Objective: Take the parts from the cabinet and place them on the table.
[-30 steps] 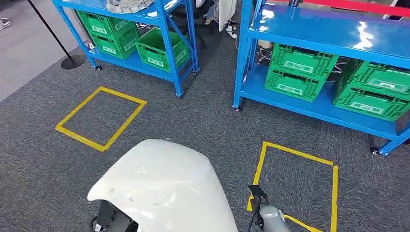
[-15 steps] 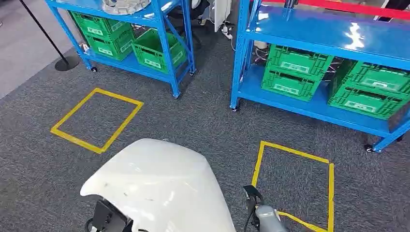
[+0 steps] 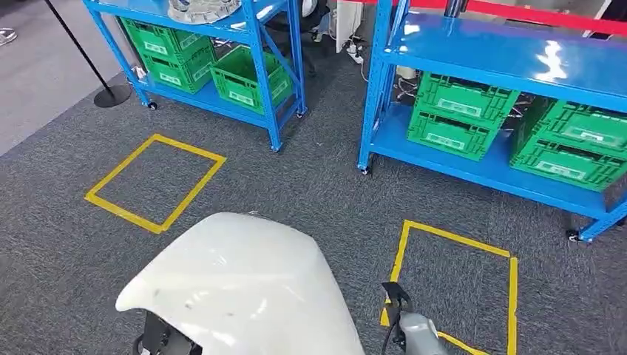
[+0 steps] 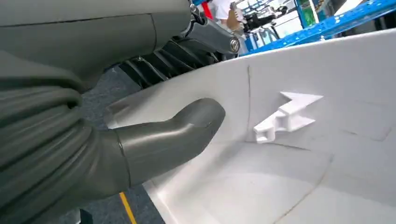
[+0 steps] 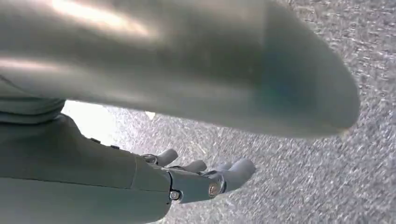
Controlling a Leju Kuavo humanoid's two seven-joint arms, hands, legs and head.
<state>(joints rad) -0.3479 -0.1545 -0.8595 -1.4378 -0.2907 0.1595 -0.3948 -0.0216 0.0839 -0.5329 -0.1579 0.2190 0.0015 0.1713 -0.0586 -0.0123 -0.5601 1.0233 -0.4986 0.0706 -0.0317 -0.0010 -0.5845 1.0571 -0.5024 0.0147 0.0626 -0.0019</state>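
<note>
Camera has turned slightly left, whole scene shifted mainly right since half a second ago. Left hand (image 4: 154, 140) grips white shell part (image 3: 244, 288) low in front; right hand (image 5: 205, 179) spread, empty, above carpet (image 3: 310, 192).

The left hand (image 4: 140, 144) lies against the inner side of a large white moulded part (image 4: 327, 154), its thick grey thumb (image 4: 187, 126) pressed flat on the smooth surface and its darker fingers (image 4: 187, 46) curled over the part's rim, gripping it. Just beside the thumb tip, a small white clip (image 4: 287, 114) stands out from the part. Past the rim shows grey carpet floor (image 4: 105, 84) with a yellow tape line (image 4: 126, 207), and blue shelving (image 4: 327, 28) in the distance.
</note>
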